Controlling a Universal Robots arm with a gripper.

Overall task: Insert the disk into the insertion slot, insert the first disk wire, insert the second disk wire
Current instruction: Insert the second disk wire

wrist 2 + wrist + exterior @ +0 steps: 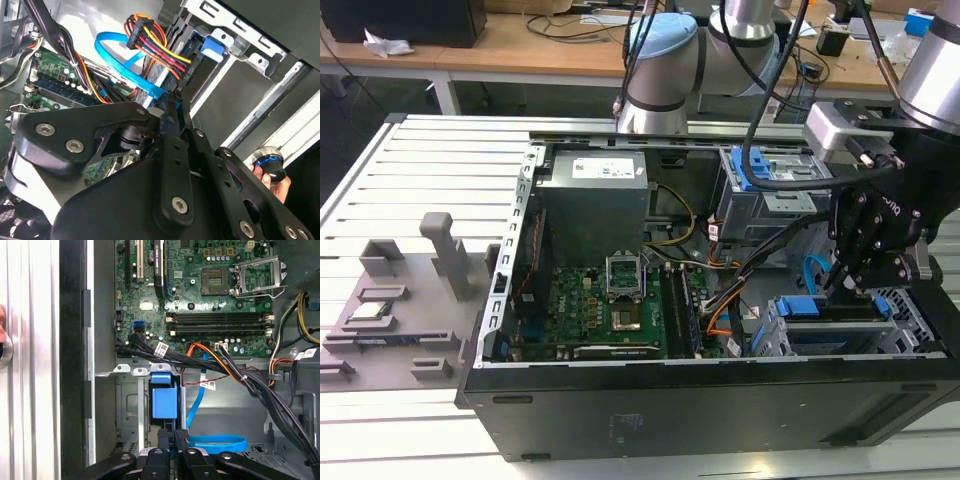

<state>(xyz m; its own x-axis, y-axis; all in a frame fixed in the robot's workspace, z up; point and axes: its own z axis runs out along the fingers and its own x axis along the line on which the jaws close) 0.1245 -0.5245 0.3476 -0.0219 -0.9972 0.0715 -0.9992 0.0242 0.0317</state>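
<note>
While the black end effector (172,439) pinches its dark plug, the second disk wire (216,444) loops flat and light-blue.

The arm (740,40) comes in from the far side of the exterior view, elbow bent, wrist on that view's right. The black gripper (847,283) points straight down. In both wrist views its fingers (172,440) sit close together with just a thin gap, pinched near the tips.
</note>
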